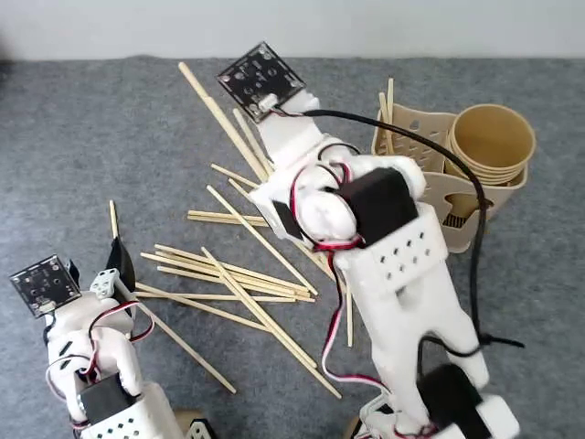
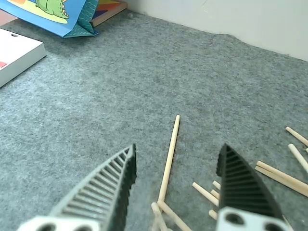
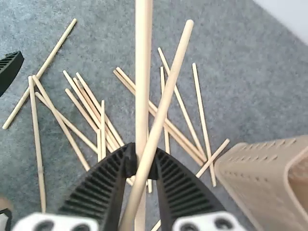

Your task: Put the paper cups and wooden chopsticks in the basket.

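While its ribbed black jaws are clenched on two wooden chopsticks (image 3: 143, 72), the right pincer (image 3: 143, 161) hangs above the grey tabletop (image 1: 91, 137). One stick runs straight out from the grip and the other crosses it at a slant. From the high view, these held sticks jut out from under the wrist camera board toward the far left of the mat. Below and around them lie the loose chopsticks (image 1: 228, 274), scattered flat on the felt between the two arms, many crossing or overlapping one another. Just beside the right arm, on its right side, stands the beige perforated basket (image 1: 411, 137). A nested stack of paper cups (image 1: 494, 137) sits in the end of it farther from the arm, and a few upright sticks (image 1: 388, 105) poke out of its far corner nearer the arm. The left pincer (image 2: 178, 149) is released, its jaws spread wide and gripping nothing, low over the tabletop at the near left. A single chopstick (image 2: 169, 159) lies on the felt in line with the gap between its jaws, pointing away from it, with the ends of other sticks meeting its near end. Farther off on that side, on the felt, rests a flat white box (image 2: 14, 55).
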`<control>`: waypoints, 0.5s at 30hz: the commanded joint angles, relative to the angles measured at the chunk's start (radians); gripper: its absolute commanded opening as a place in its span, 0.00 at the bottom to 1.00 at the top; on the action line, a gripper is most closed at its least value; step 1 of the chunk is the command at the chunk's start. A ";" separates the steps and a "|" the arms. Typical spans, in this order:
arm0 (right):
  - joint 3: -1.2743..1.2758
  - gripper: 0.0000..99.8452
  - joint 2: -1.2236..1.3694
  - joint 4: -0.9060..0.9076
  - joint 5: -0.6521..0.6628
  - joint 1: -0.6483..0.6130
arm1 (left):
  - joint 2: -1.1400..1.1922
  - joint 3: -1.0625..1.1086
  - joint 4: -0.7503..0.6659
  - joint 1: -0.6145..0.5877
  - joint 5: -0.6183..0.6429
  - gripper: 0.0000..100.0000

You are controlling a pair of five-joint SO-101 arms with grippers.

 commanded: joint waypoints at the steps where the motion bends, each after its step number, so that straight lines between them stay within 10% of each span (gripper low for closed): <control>1: 0.089 0.01 -0.116 -0.007 -0.026 0.007 | -0.015 -0.007 -0.018 0.002 -0.011 0.26; 15: 0.833 0.01 -0.624 -0.587 -0.021 0.041 | -0.015 0.005 -0.023 0.003 -0.051 0.26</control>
